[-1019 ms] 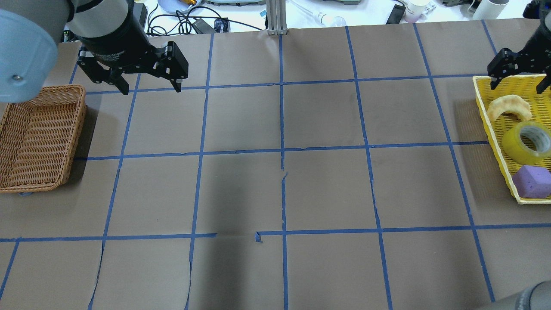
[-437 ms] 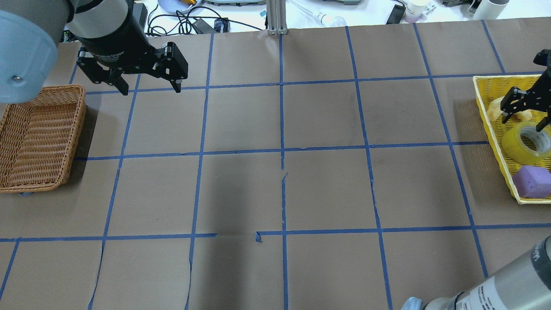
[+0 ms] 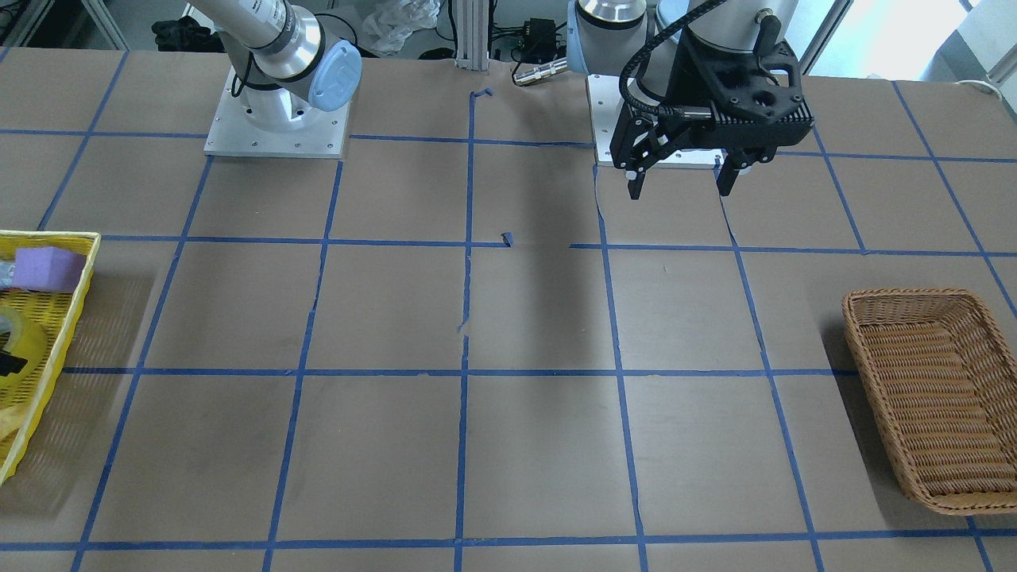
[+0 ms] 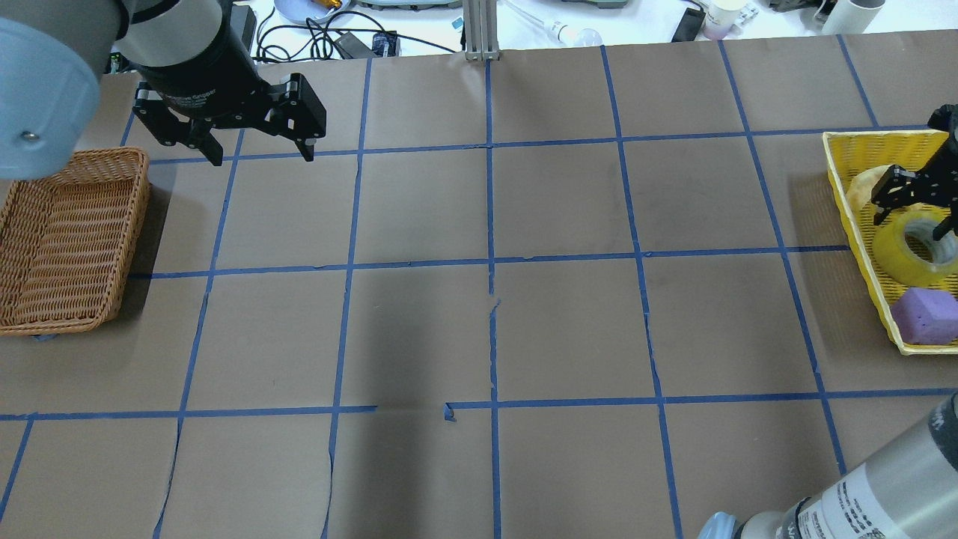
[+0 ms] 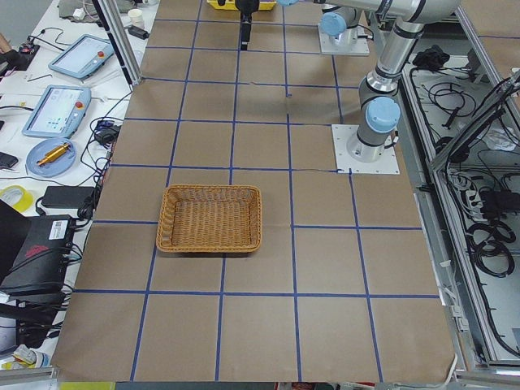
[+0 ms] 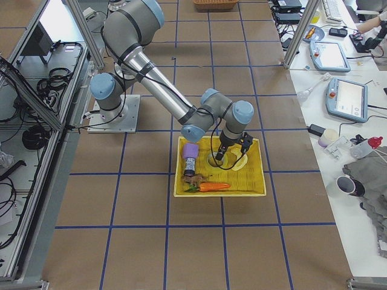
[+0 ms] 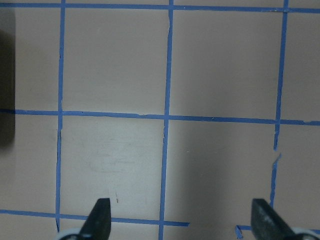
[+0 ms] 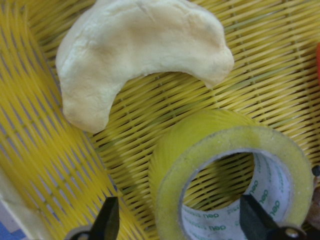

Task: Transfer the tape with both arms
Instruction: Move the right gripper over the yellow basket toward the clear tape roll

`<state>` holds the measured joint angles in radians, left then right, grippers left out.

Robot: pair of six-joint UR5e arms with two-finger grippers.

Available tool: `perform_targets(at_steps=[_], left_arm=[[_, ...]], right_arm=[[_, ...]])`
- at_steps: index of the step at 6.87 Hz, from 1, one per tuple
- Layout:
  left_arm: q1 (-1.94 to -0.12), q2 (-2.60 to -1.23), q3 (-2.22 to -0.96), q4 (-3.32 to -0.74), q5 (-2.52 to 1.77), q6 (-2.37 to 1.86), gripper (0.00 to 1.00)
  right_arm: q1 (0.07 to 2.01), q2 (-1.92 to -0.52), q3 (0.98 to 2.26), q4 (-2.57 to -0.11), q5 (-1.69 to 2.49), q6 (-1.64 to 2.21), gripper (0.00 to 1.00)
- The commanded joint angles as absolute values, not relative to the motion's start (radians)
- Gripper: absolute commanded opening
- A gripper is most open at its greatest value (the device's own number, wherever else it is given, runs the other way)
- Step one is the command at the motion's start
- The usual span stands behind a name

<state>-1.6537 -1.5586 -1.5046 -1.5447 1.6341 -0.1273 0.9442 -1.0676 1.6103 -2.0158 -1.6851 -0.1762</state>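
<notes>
- The right claw [image 4: 908,224] is spread wide and grips nothing. It hangs low over the tape [image 4: 894,258] at the right edge of the overhead view.
- In the right wrist view this claw [image 8: 181,220] straddles the roll's wall. One finger [image 8: 107,220] is at lower left, outside the roll, and the other sits at lower right, over the hole in the white core.
- The tape [image 8: 200,150] lies flat, hole up, on the floor of a yellow tray [image 4: 861,138].
- A pale, crescent-shaped bun [image 8: 140,45] lies just above the tape in the wrist view, close to it.
- A purple block [image 4: 924,314] sits in the tray's lower corner in the overhead view, just beside the roll.
- In the front-facing view the tray is at the left edge, with the tape [image 3: 16,342] below the purple block [image 3: 48,268].
- The left claw [image 4: 263,157] is also released and empty. It hangs at upper left of the overhead view, above bare brown tabletop [image 4: 486,322] crossed by blue lines.
- Its wrist view shows both finger tips [image 7: 100,220] far apart, with only the tabletop under them.
- A wicker basket [image 4: 67,239] stands at the left edge of the overhead view, below that claw and well apart from the tray.
</notes>
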Motion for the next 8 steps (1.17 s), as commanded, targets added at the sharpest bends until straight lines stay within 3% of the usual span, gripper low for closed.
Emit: perform_targets(at_steps=[1,2,3,5,6,8], left_arm=[[-1.654,-1.557,-1.503,-1.546,1.635,-0.127,1.00],[-1.654,-1.557,-1.503,-1.546,1.635,-0.127,1.00],[-1.654,-1.557,-1.503,-1.546,1.635,-0.127,1.00],[-1.654,-1.557,-1.503,-1.546,1.635,-0.127,1.00],[-1.654,-1.557,-1.503,-1.546,1.635,-0.127,1.00],[-1.654,-1.557,-1.503,-1.546,1.635,-0.127,1.00]], right_arm=[[0.943,-1.054,1.612,-2.022,-1.686,-0.173,0.81],[0.943,-1.054,1.614,-2.023,-1.675,-0.182,0.48],[0.943,-1.054,1.618,-2.035,-1.675,-0.183,0.47],[0.943,-1.063,1.621,-2.036,-1.680,-0.248,0.10],[0.943,-1.066,1.614,-2.033,-1.690,-0.270,0.00],[0.957,-1.170,1.612,-1.999,-1.703,-0.272,0.00]])
